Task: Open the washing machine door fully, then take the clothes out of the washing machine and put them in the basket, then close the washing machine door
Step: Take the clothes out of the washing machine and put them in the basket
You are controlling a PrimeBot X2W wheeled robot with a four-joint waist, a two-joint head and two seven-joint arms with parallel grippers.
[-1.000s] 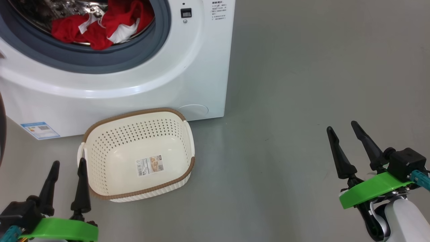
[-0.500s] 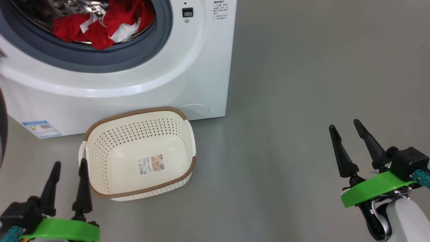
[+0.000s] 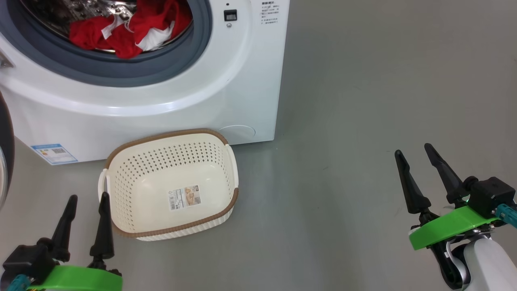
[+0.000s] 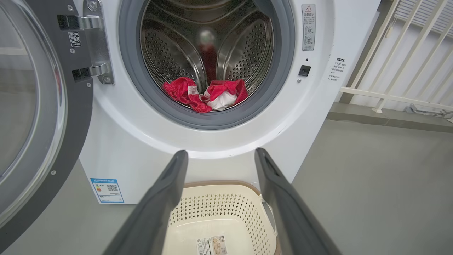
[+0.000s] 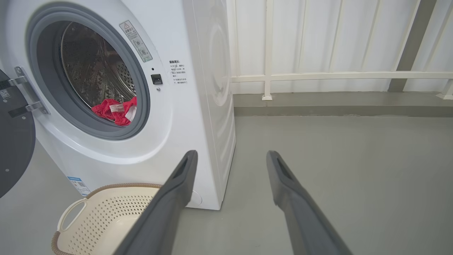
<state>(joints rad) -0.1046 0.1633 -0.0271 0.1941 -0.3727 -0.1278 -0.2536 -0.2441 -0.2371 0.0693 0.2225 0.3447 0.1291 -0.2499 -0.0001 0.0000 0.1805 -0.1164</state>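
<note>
The white washing machine [image 3: 226, 93] [image 4: 318, 99] [image 5: 198, 117] stands with its door [image 4: 39, 117] [image 5: 14, 156] swung wide open to the left. Red and white clothes [image 3: 125, 30] [image 4: 207, 94] [image 5: 115, 110] lie at the front of the steel drum. On the floor before the machine sits the cream basket [image 3: 169, 186] [image 4: 219, 219] [image 5: 102, 219], empty but for a label sticker. My left gripper [image 3: 88, 198] [image 4: 221, 156] is open just left of the basket. Far to the right, my right gripper [image 3: 414, 148] [image 5: 230, 156] hangs open over bare floor.
Grey floor [image 3: 363, 101] stretches to the right of the machine. A white railing [image 5: 318, 76] and a raised kerb run along the wall behind. A blue-white label [image 3: 54, 152] sits low on the machine's front.
The head camera has shifted a little, so the machine and basket sit slightly further right in the picture. Both grippers keep their places and stay open.
</note>
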